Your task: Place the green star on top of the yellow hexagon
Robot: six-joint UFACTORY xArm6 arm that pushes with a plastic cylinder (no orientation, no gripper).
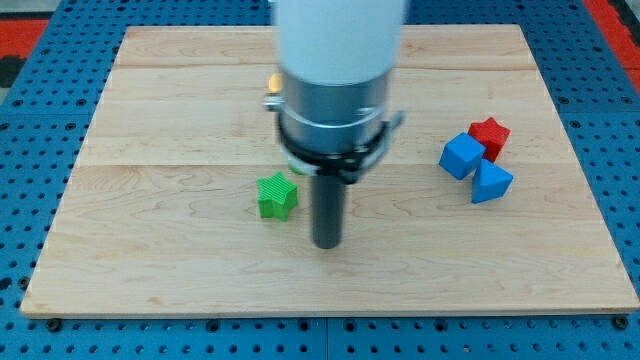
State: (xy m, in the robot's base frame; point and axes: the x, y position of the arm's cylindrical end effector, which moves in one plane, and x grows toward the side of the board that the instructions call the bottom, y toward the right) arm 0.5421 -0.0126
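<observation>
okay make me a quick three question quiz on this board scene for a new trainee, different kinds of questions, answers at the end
1. True or false: my tip touches the red block.
2. Which block lies nearest my tip? A) green star B) blue cube C) blue triangular block
3. Fill in: the yellow block is mostly hidden behind the ____.

Key: 1. False; my tip stands just to the view's right of the green star, far from the red block. 2. A. 3. arm; only a yellow edge shows at the view's top, so its shape cannot be made out.
</observation>
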